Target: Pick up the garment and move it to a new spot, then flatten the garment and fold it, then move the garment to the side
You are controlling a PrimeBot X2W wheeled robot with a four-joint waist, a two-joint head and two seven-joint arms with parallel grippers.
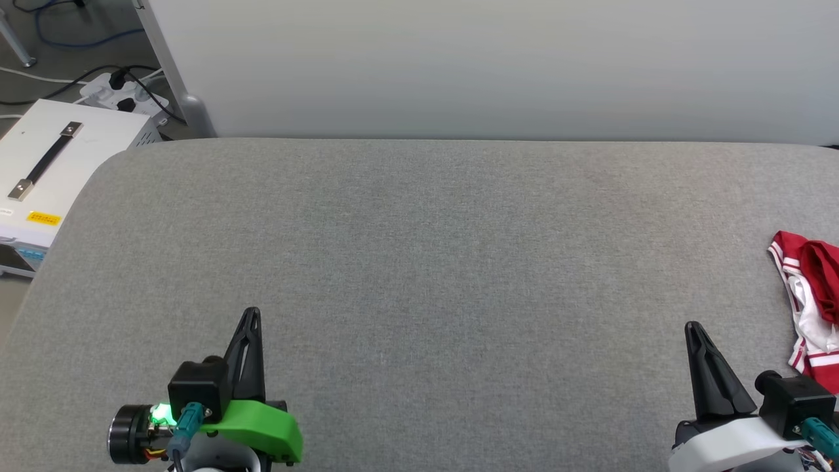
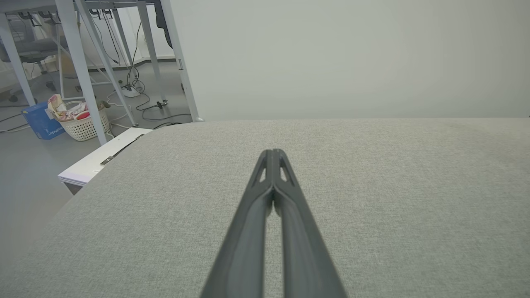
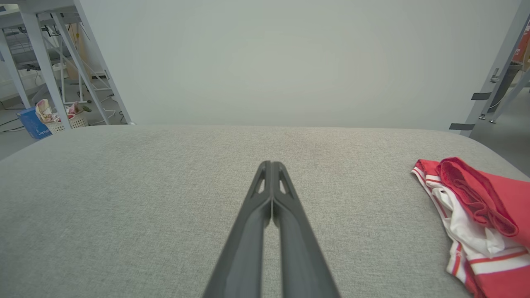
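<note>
- Head view: the grey fabric-covered surface (image 1: 419, 262) spans most of the frame, with a pale panel (image 1: 459, 65) along its top edge.
- The left gripper (image 1: 251, 314) sits at the lower left on a green mount, fingers pointing up the frame, jaws pressed together with nothing between them.
- The right gripper (image 1: 692, 328) sits at the lower right on a white mount. Its jaws are likewise together and empty.
- The garment (image 1: 809, 295) lies crumpled at the right edge of the frame, partly cut off by it. Red body, white sleeve and red-and-white striped trim are visible. It is just right of the right gripper and not touching it, and well apart from the left gripper.
- At the upper left, off the surface, stands a white case (image 1: 59, 157) with a black strap handle. Above it a power strip (image 1: 121, 92) lies on the floor with black plugs in it.
- Left wrist view: the two dark fingers rise from the bottom centre and meet at the tips over bare grey fabric. At the left edge are the white case, a white basket (image 2: 85, 124) holding cloths, and a blue box (image 2: 39, 122) beside it.
- Right wrist view: the fingers are closed tip to tip over the fabric. The garment is bunched at the lower right, near the rounded corner of the surface, with a red fold lying over the white part.
</note>
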